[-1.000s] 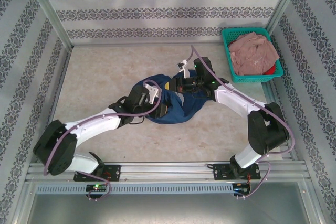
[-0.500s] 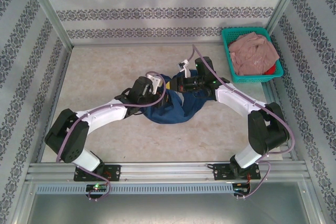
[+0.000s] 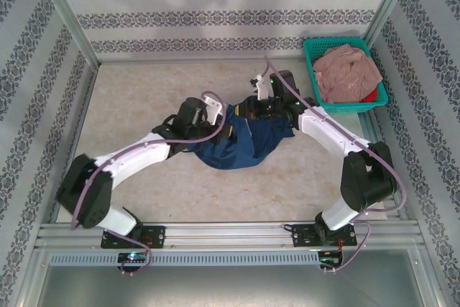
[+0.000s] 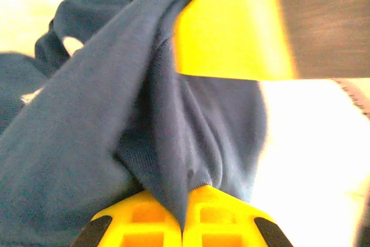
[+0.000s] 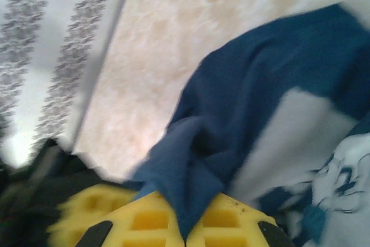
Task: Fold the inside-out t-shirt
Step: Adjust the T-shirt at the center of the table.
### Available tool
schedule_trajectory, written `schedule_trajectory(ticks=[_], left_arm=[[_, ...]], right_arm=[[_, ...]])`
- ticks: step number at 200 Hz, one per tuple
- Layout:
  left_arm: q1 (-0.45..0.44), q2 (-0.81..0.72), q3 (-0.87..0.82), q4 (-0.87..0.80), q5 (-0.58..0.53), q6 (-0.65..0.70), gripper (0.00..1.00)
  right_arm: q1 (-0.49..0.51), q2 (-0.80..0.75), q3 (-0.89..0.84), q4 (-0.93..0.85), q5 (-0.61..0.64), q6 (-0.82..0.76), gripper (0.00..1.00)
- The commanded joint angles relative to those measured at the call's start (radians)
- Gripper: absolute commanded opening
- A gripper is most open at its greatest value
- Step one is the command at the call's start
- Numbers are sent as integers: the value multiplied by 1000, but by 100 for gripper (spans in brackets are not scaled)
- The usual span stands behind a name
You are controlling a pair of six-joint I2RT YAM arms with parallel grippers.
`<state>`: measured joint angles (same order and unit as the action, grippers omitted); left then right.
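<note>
You have the t-shirt bunched in the middle of the table, left gripper at its left edge, right gripper at its far edge. The basket sits in your far right corner, well apart, with a garment heaped in it.

Navy t-shirt, bunched & wrinkled, mid table; far edge pinched up at 2 pts, rest sagging.

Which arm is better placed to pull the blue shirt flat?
Probably left: the left gripper pinches the t-shirt beside bare table; the right gripper, also pinching, sits near the basket.
</note>
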<state>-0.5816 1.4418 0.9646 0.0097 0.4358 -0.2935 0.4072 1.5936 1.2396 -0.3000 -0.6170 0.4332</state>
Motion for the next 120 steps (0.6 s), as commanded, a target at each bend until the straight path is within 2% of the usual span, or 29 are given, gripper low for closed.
schedule_trajectory(ticks=[1,15,27,52,72,82,94,120], left_arm=[[26,-143,-15,-61,139,-114,0],[42,-192,-21,-82,115,-192,0],[49,-218,-21,-95,102,-228,0],[54,-229,-3,-133,82,-275,0],[55,-225,6,-144,90,-289,0],[55,-223,10,-148,93,-294,0],[55,-221,14,-149,106,-295,0],[54,-228,15,-160,112,-289,0]], right_arm=[[62,-21,97,-208,377,-227,14],[107,-68,75,-239,546,-297,23],[123,-152,3,-202,588,-319,30],[156,-350,-185,-81,463,-325,39],[249,-451,-302,22,385,-360,49],[291,-454,-337,71,358,-373,53],[324,-421,-346,117,383,-376,56],[329,-290,-290,192,371,-404,58]])
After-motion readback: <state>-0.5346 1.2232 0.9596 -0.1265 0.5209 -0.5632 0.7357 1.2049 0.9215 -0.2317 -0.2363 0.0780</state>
